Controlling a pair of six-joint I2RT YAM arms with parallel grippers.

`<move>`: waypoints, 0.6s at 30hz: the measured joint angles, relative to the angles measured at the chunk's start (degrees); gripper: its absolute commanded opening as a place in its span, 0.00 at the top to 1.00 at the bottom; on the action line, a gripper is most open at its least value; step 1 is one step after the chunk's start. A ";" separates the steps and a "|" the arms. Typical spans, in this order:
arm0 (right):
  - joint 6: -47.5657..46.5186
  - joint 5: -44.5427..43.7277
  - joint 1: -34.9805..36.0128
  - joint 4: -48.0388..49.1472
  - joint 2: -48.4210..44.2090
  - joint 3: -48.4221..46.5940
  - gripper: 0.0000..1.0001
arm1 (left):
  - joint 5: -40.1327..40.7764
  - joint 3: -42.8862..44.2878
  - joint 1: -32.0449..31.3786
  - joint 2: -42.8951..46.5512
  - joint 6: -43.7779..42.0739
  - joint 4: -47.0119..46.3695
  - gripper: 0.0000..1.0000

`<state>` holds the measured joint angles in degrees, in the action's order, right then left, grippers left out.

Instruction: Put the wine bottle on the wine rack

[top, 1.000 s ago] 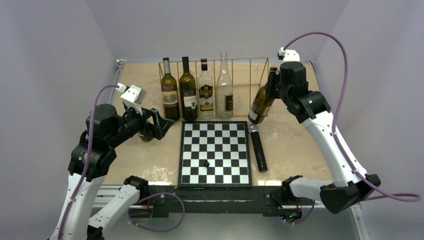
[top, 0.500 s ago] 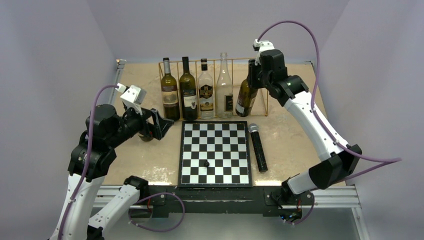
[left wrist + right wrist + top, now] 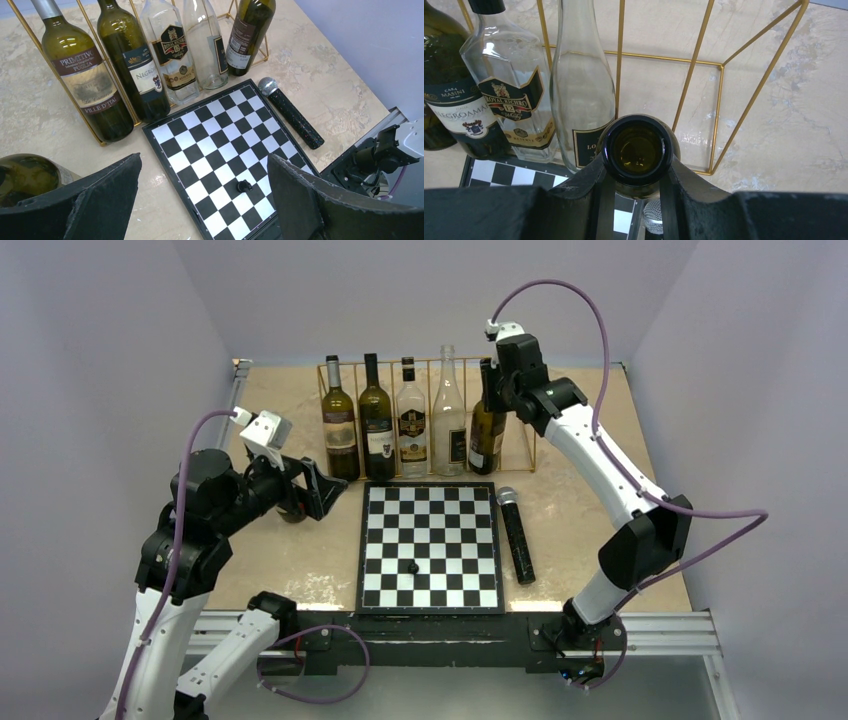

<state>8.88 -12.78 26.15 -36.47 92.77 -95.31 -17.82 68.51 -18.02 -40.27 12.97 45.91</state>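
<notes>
Wine bottle [image 3: 487, 438], neck inside right jaws

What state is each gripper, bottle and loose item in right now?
right gripper: shut on the wine bottle at its neck
left gripper: open, empty
wine bottle: upright, uncapped, at the wine rack right end
four other bottles: upright in the wine rack
microphone: lying flat beside the chessboard
chess piece: standing on the chessboard

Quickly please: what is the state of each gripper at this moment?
Left gripper: open, holding nothing.
Right gripper: closed on the neck of the dark green glass wine bottle.
</notes>
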 measured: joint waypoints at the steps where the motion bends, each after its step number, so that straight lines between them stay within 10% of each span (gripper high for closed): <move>1: 0.00 -0.07 0.00 -0.02 0.52 -0.37 1.00 | 0.00 0.00 0.00 0.00 -0.02 0.00 0.01; 18: -0.02 -1.25 0.07 -6.40 9.03 -9.90 1.00 | 0.02 0.00 0.00 0.26 -0.02 0.02 0.01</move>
<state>8.86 -14.02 26.22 -42.87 101.80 -105.21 -17.80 68.51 -18.02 -40.01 12.95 45.93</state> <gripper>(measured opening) 0.329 0.993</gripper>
